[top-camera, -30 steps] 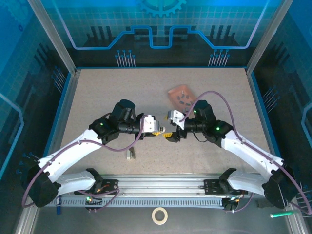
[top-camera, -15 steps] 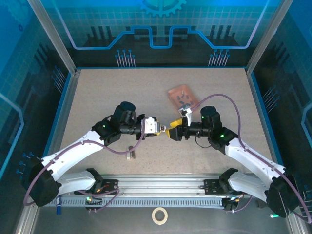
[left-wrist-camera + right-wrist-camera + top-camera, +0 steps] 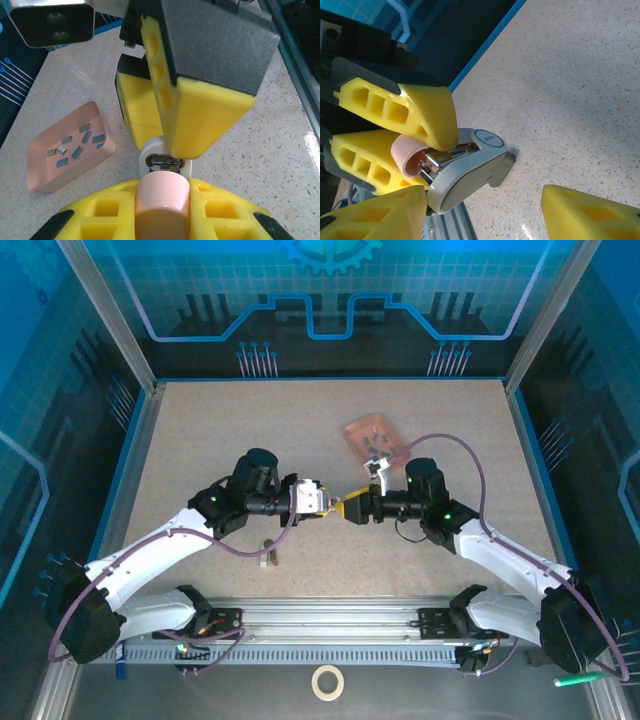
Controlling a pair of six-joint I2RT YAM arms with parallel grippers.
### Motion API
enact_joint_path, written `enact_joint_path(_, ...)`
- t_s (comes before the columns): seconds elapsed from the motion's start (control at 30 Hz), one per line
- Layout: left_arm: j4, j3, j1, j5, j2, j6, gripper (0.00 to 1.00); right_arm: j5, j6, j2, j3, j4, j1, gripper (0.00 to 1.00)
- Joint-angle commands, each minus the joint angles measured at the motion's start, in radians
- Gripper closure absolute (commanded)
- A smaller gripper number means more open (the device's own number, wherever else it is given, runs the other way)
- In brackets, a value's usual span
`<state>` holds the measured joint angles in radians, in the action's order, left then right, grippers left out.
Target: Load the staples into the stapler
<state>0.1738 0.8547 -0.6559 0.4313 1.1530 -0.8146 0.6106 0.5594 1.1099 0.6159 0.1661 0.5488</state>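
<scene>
I judge the stapler (image 3: pixel 470 172) to be light and rigid. Its smooth plastic shell could slip or twist between foam pads if squeezed on the rounded nose, so the flatter sides of the body look like the safest hold.

The staples (image 3: pixel 75 145) are harder to handle. They are tiny thin strips that I expect to snap easily and to be awkward to pinch off a flat floor, so I would take each one across its short width. They lie loose in the pink tray (image 3: pixel 45 172). In the top view the tray sits at 1 o'clock from the stapler, well apart from it.

The stapler is near mid-table and appears to be lifted off the surface. The left gripper (image 3: pixel 162 212) has its 2 fingers clenched on the pinkish rear end, and the white nose points toward 3 o'clock. A bit of metal shows at the stapler's mouth. The left arm reaches in from 7 o'clock with its elbow bent and its wrist about level.

The right arm comes in from 5 o'clock and bends back so that the right gripper (image 3: pixel 482 202) faces 9 o'clock, straight at the nose. Its jaws are spread wide with 1 finger on each side of the nose, grasping nothing. From the left wrist view I cannot tell whether either pad touches the shell.
</scene>
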Motion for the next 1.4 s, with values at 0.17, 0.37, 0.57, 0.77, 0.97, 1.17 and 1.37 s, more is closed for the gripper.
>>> enact_joint_path(0.17,-0.056,-0.015,-0.007,0.049,-0.025,0.007,0.87,-0.041,0.023,0.030,-0.034,0.026,-0.057,0.47)
enact_joint_path(0.37,-0.085,-0.022,-0.006,0.072,-0.042,0.034,0.87,-0.025,0.020,0.096,-0.082,0.088,-0.088,0.49)
enact_joint_path(0.57,-0.102,-0.024,-0.006,0.078,-0.049,0.059,0.86,-0.025,0.008,0.147,-0.118,0.185,-0.084,0.49)
enact_joint_path(0.77,-0.100,-0.023,-0.006,0.066,-0.049,0.061,0.86,-0.101,-0.134,0.025,-0.129,0.093,-0.083,0.45)
enact_joint_path(0.97,-0.110,-0.022,-0.005,0.081,-0.044,0.067,0.85,-0.214,-0.482,-0.183,-0.122,-0.049,-0.029,0.45)
enact_joint_path(1.17,-0.122,-0.021,-0.005,0.120,-0.035,0.079,0.85,-0.234,-0.806,-0.251,-0.125,-0.003,0.035,0.44)
enact_joint_path(1.37,-0.127,-0.016,-0.004,0.134,-0.029,0.083,0.85,-0.205,-0.944,-0.168,-0.098,0.097,0.091,0.43)
